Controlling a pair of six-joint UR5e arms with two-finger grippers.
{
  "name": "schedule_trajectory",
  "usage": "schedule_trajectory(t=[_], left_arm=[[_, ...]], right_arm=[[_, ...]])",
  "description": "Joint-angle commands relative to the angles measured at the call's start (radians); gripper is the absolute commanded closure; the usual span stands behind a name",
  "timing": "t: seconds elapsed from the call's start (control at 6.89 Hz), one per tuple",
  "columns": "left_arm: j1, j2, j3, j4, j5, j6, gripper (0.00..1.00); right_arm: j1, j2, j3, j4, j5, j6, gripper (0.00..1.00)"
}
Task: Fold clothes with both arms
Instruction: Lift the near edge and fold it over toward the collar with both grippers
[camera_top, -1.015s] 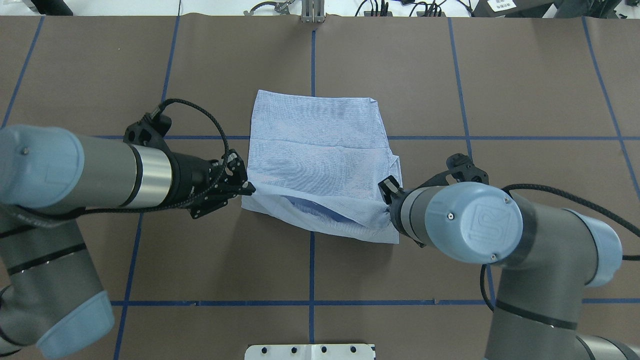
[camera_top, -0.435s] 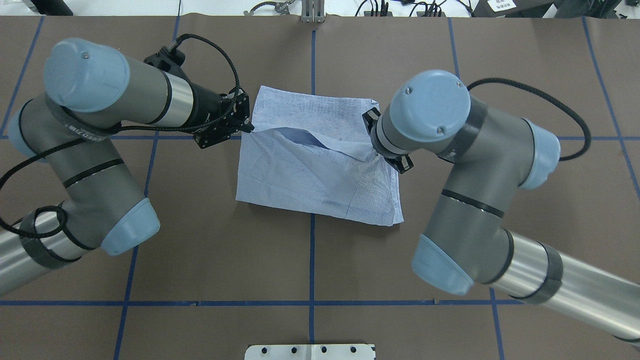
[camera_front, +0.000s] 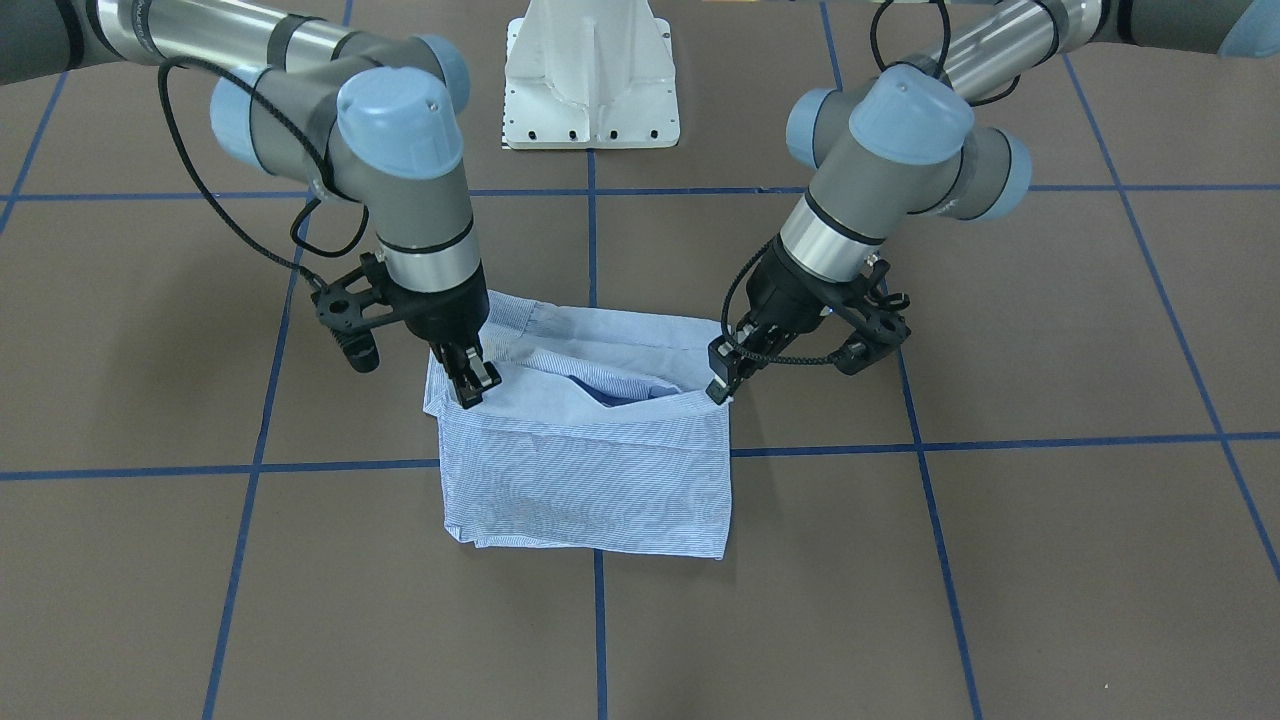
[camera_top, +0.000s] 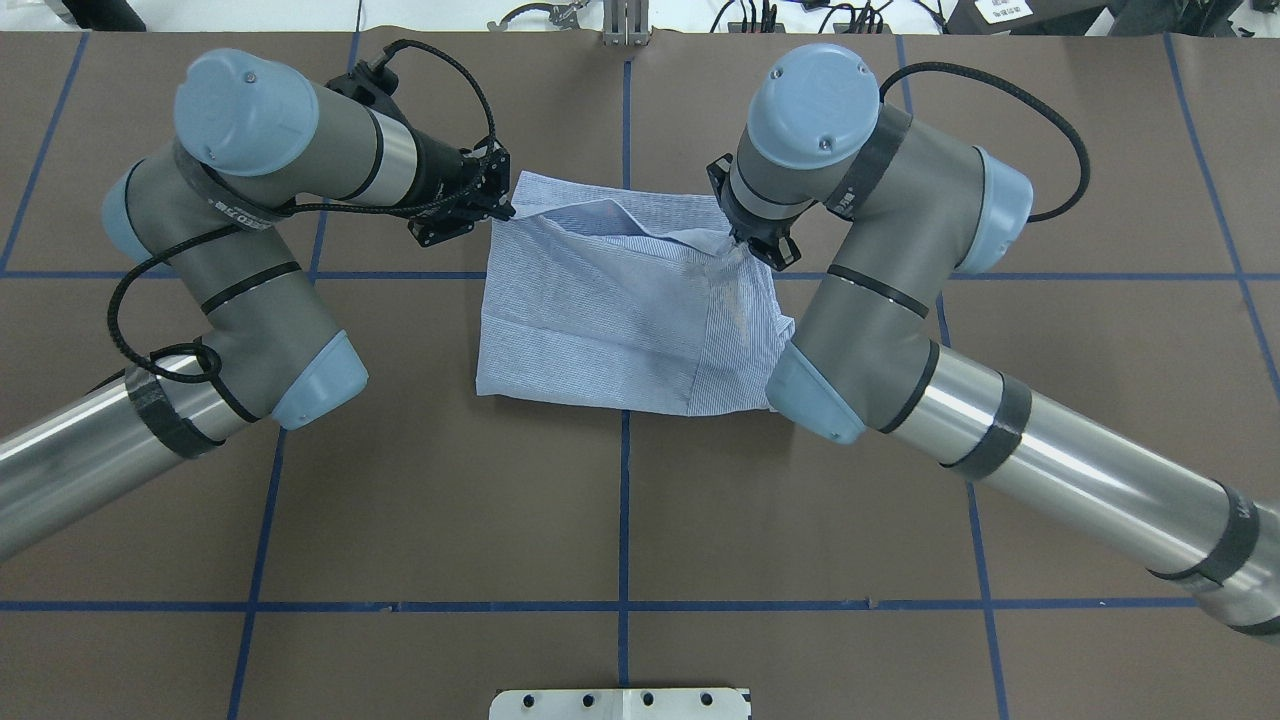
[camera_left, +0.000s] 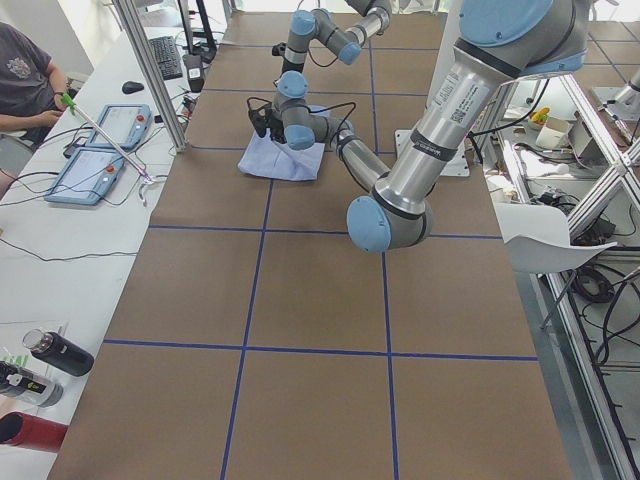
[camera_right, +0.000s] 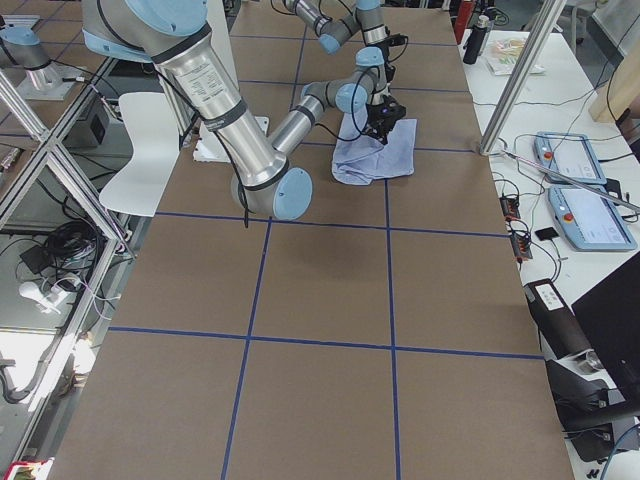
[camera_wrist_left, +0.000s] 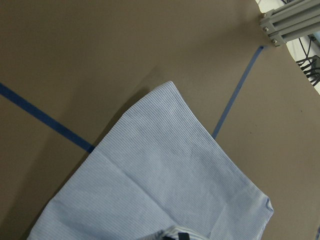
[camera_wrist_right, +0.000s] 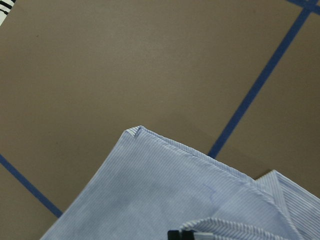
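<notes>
The light blue striped shirt (camera_top: 600, 320) lies folded in a rough rectangle at the table's middle, also seen in the front view (camera_front: 590, 470). My left gripper (camera_top: 503, 212) is shut on the shirt's folded-over edge at its left corner; in the front view it (camera_front: 718, 388) pinches the cloth on the view's right. My right gripper (camera_top: 738, 245) is shut on the same edge at the right corner (camera_front: 470, 388). The held edge sags between them, showing darker cloth inside. Both wrist views show shirt cloth (camera_wrist_left: 165, 185) (camera_wrist_right: 165, 200) below the fingers.
The white pedestal base (camera_front: 590, 80) stands at the robot's side of the brown table (camera_top: 300, 500), which has blue tape lines. A metal bracket (camera_top: 626, 30) sits at the far edge. Tablets (camera_right: 590, 190) and cables lie beyond the table's far side.
Both grippers have carried the shirt's near edge up and over toward the far edge, laying it across the rest. The arms have stretched out away from the base.
</notes>
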Motion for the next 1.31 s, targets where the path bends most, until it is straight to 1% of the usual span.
schedule_trajectory(t=[0.0,0.15,0.29,0.44,0.58,0.73,0.87,1.02,1.16], left_arm=[[-0.029,-0.064,0.162,-0.087,0.004,0.058,1.00],[-0.033,-0.079,0.231,-0.151,0.005,0.071,1.00],[-0.033,-0.111,0.305,-0.197,0.007,0.071,1.00],[-0.033,-0.125,0.335,-0.210,0.010,0.072,1.00],[-0.033,-0.134,0.355,-0.217,0.036,0.072,1.00],[-0.032,-0.162,0.403,-0.219,0.039,0.113,0.97],[-0.032,-0.167,0.430,-0.219,0.072,0.152,0.60],[-0.033,-0.167,0.441,-0.223,0.080,0.205,0.34],[-0.046,-0.167,0.435,-0.225,0.079,0.212,0.14]], right_arm=[[0.050,0.100,-0.209,0.079,0.054,-0.093,1.00],[0.066,0.108,-0.242,0.083,0.071,-0.144,1.00],[0.067,0.142,-0.306,0.087,0.080,-0.178,1.00],[0.069,0.157,-0.346,0.090,0.093,-0.214,1.00],[0.070,0.158,-0.392,0.166,0.097,-0.239,1.00],[0.081,0.168,-0.444,0.215,0.108,-0.244,1.00],[0.096,0.170,-0.466,0.218,0.138,-0.296,0.42],[0.107,0.173,-0.478,0.220,0.140,-0.358,0.00],[0.147,0.185,-0.480,0.218,0.183,-0.426,0.00]])
